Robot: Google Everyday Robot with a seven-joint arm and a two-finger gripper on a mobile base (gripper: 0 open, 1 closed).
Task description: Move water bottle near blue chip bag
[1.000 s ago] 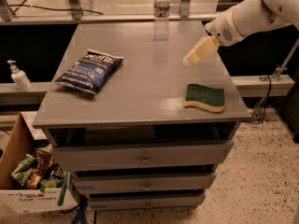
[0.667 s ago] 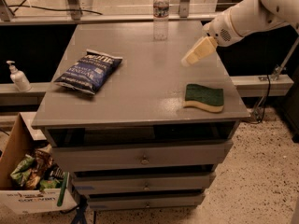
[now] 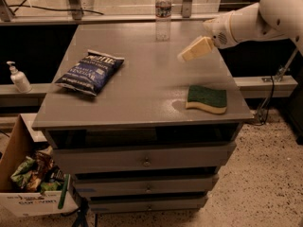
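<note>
Standing upright at the far edge of the grey cabinet top [image 3: 142, 86], the water bottle [image 3: 163, 13] is clear, with a white cap and a pale label band. Nothing touches it. The blue chip bag [image 3: 91, 72] lies flat on the left side of the same surface, white edge toward the back, well apart from the bottle.

The gripper [image 3: 194, 50] hangs in the air over the right rear part of the top, to the right of the bottle and nearer the front than it, pointing down and to the left. It is carried on a white arm [image 3: 251, 20] that reaches in from the right. Whether the gripper is open or closed cannot be told from here; no object is seen in it.

A green and yellow sponge [image 3: 206, 99] rests near the front right corner. Three drawers [image 3: 147, 159] are closed below. A white pump dispenser [image 3: 19, 77] stands on a ledge to the left, and a cardboard box [image 3: 14, 145] of snack packets [image 3: 35, 174] sits on the floor.
</note>
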